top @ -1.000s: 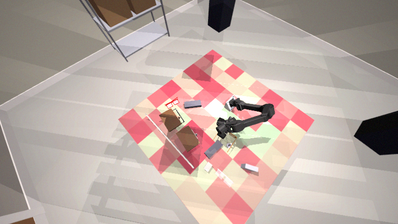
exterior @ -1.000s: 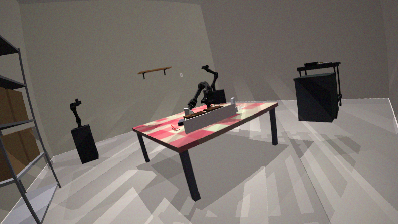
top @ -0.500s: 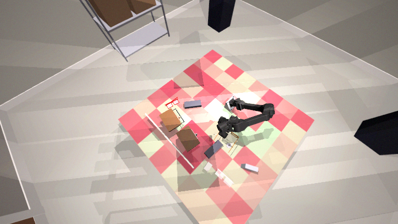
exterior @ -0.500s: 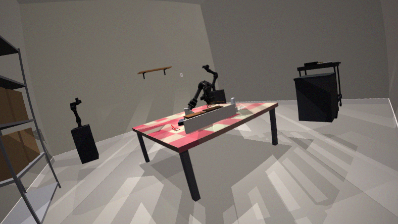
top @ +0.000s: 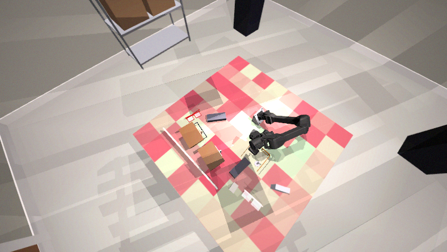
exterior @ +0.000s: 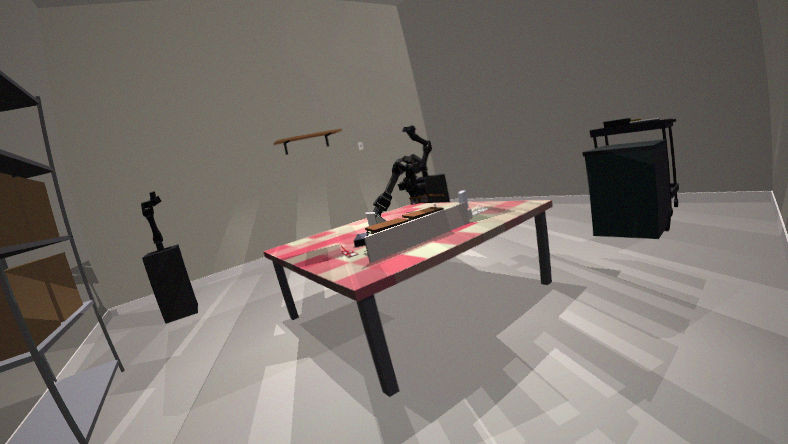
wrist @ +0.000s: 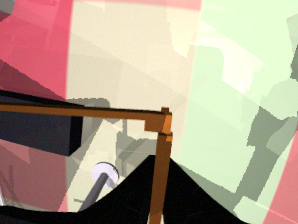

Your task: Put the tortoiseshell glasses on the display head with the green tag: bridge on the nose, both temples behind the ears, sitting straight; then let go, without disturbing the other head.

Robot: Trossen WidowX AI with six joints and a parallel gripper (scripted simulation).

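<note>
The tortoiseshell glasses (top: 263, 163) (wrist: 161, 185) are brown-orange. My gripper (top: 254, 152) (wrist: 158, 161) is shut on them. In the wrist view one bar rises between the black fingertips and meets a long bar running left at a hinge corner. In the top view they hang above the table, to the right of the heads. Two display heads show mainly brown tops: one head (top: 191, 135) (exterior: 388, 224) is farther from the gripper, and the other head (top: 211, 152) (exterior: 422, 212) is nearer. No green tag can be made out. Their faces are mostly hidden.
A white upright panel (top: 190, 158) (exterior: 419, 237) stands behind the heads. Red glasses (top: 193, 116) and black-framed glasses (top: 205, 133) lie near the farther head. A dark block (top: 239, 168) (wrist: 37, 130) and a pale disc (top: 257, 163) (wrist: 102, 172) are near the gripper. White glasses (top: 256, 205) lie beyond.
</note>
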